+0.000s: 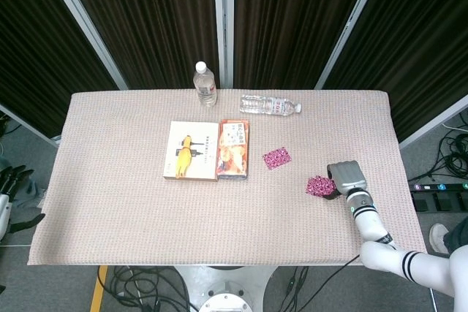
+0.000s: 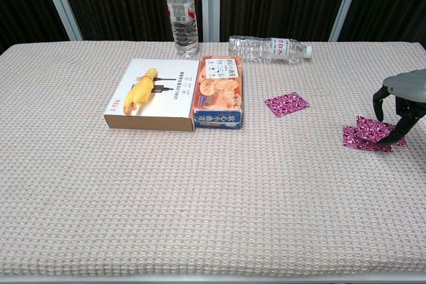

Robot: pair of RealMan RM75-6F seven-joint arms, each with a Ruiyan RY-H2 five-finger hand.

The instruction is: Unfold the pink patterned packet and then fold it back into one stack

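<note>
The pink patterned packet lies in separate pieces on the woven table cover [image 2: 200, 204]. One single piece [image 2: 286, 104] sits flat well to the left of the right hand [image 2: 401, 101], apart from everything else. The other pieces [image 2: 368, 134] lie overlapped directly under that hand, their left part sticking out from beneath the dark fingertips [image 2: 388, 134].

Going from the left: far from the right hand, a white box with a yellow rubber chicken toy on it [image 2: 153, 102] lies flat, and an orange snack box [image 2: 219, 91] lies touching its right side. Behind these, an upright water bottle [image 2: 182, 11] stands near the far edge, and a second clear bottle [image 2: 267, 48] lies on its side to the right of it.

The right hand arches over the overlapped pieces with its fingers curved down, tips touching the top one; whether it pinches the piece or only presses on it I cannot tell. In the head view the left hand [image 1: 10, 189] hangs off the left edge of the table, its fingers apart and holding nothing.
</note>
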